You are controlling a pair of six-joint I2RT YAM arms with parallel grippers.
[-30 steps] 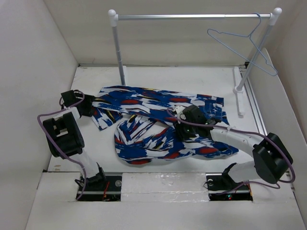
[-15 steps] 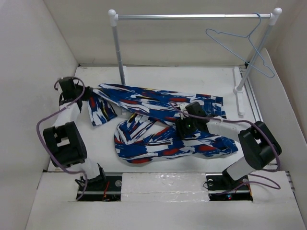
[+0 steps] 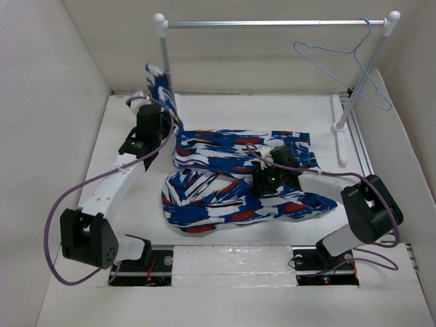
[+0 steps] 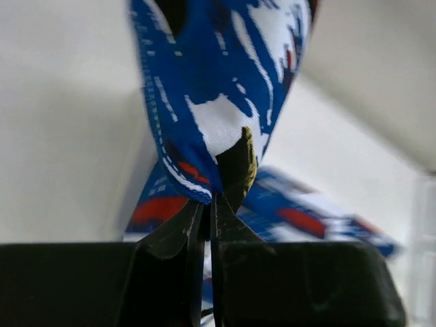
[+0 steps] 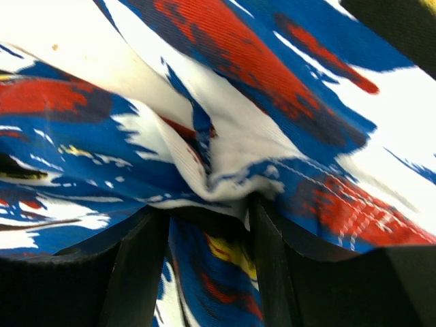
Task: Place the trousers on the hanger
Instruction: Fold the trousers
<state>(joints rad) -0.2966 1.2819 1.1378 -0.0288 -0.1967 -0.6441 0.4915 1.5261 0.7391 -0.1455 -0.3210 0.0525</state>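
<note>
The trousers [image 3: 218, 197] lie crumpled across the middle of the table, busy blue, white, red and black print. One end of them hangs lifted beside the rack's left post, pinched in my left gripper [image 3: 155, 102]. In the left wrist view the left gripper [image 4: 210, 197] is shut, with the trousers [image 4: 204, 82] rising from its tips. My right gripper [image 3: 267, 181] is pressed down into the middle of the garment. Its jaws [image 5: 208, 208] stand apart, with loose folds of the trousers [image 5: 259, 68] over and between them. The light-blue wire hanger [image 3: 355, 51] hangs at the rail's right end, away from both grippers.
A silver rail [image 3: 272, 24] spans the back on two white posts, left [image 3: 167, 68] and right [image 3: 361, 75]. The right post's foot [image 3: 338, 136] lies along the table's right side. White walls close in the table on the left, right and back.
My left gripper shut on an end of the trousers at the far left, then swung up and right, lifting it beside the left post. The right gripper's jaws widened on the cloth.
</note>
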